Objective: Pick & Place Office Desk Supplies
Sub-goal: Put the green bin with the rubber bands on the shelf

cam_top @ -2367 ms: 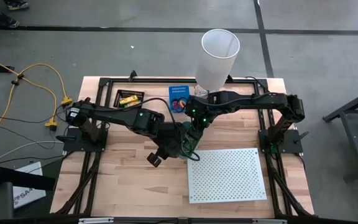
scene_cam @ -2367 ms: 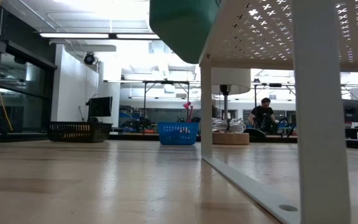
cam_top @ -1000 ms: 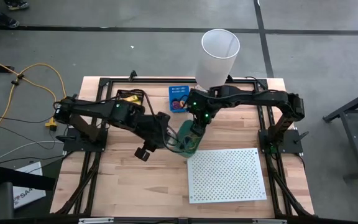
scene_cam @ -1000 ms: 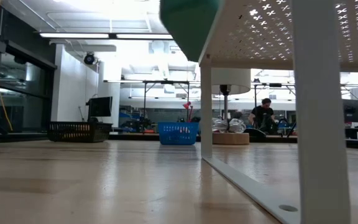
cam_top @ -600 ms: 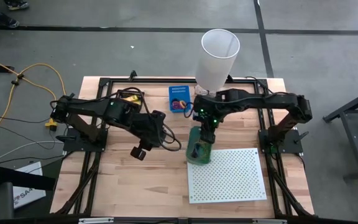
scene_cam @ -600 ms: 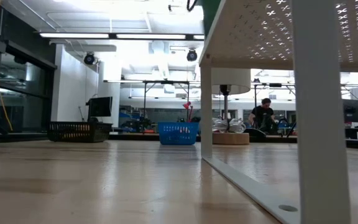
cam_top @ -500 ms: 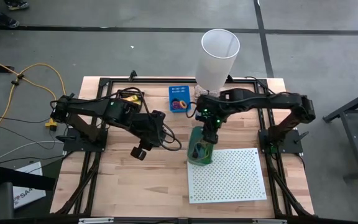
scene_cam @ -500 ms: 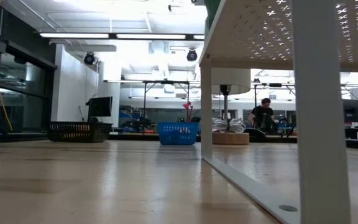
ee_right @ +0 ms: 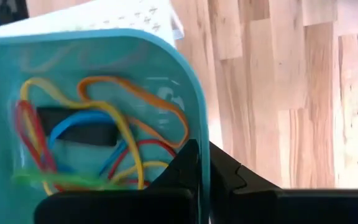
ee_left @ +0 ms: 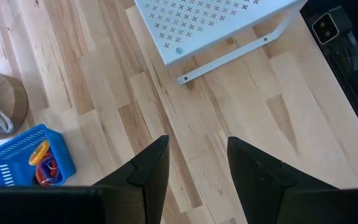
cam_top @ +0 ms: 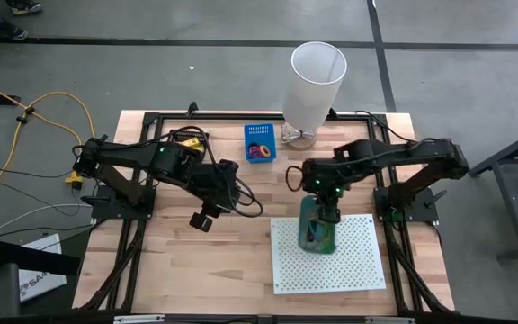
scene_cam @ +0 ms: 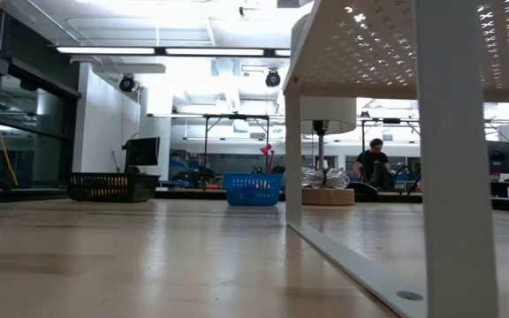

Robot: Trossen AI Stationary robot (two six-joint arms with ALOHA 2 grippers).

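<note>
Your right gripper (cam_top: pixel 320 219) is pinched shut on the rim of a teal tub (cam_top: pixel 317 234), one finger inside the wall and one outside, as the right wrist view shows. That edge grip lets the tub hang upright, so its load stays put: a tangle of rubber bands (ee_right: pixel 98 149), yellow, orange, red, blue and green, lies against the tub's inner face. In the high view the tub sits over the far-left part of the white perforated board (cam_top: pixel 349 265), which stands on legs at the near right of the table (cam_top: pixel 178 270); whether the tub rests on the board or hangs just above it cannot be told.

Your left gripper (cam_top: pixel 203 219) waits over bare wood left of the board, fingers parted and holding nothing, well apart from the tub. Its wrist view looks past its fingers (ee_left: pixel 151 168) to the board's corner.

A small blue basket (cam_top: pixel 260 142) at the far edge holds more coloured bands. Just right of it stands a tall white bin (cam_top: pixel 313 85). A black tray (cam_top: pixel 187 139) with yellow contents lies far left, partly hidden by the left arm.
</note>
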